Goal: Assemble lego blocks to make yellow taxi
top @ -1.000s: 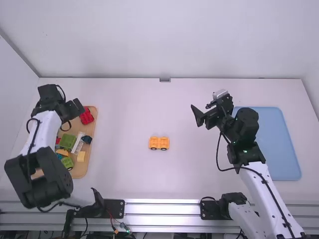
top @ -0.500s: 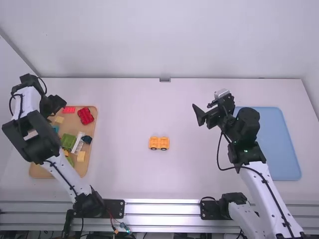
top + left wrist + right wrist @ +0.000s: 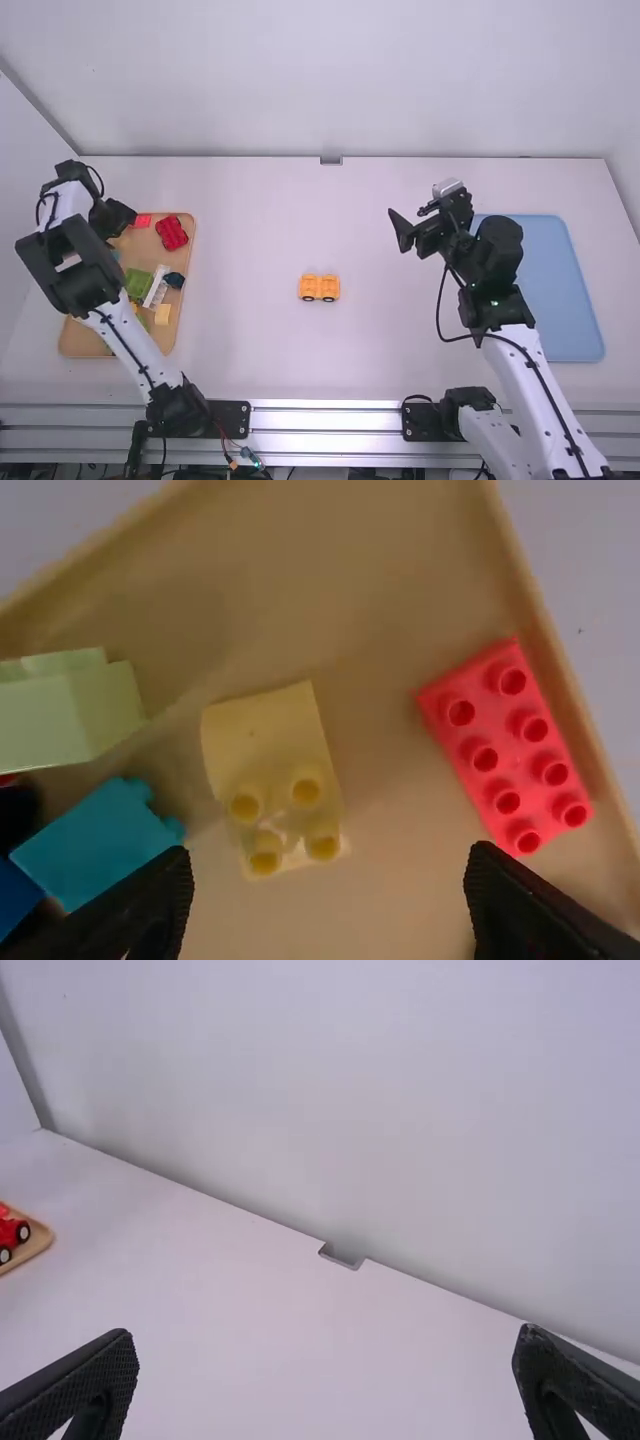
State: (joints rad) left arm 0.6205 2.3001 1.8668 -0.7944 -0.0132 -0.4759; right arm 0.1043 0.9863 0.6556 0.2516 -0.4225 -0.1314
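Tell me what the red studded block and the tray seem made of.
Red studded block: probably molded plastic, smooth and evenly colored, with crisp round studs.
Tray: perhaps wood, or plastic colored like it; tan and fairly smooth, with a rounded raised rim.

two arms [image 3: 530, 375], two trays [image 3: 570, 290], one table [image 3: 250, 220], one orange wheeled base [image 3: 319, 288]

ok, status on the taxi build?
Left tool open, empty, over pale yellow block in tray; right tool open, empty. Orange wheeled base mid-table. Teal block close beside yellow one, possible snag.
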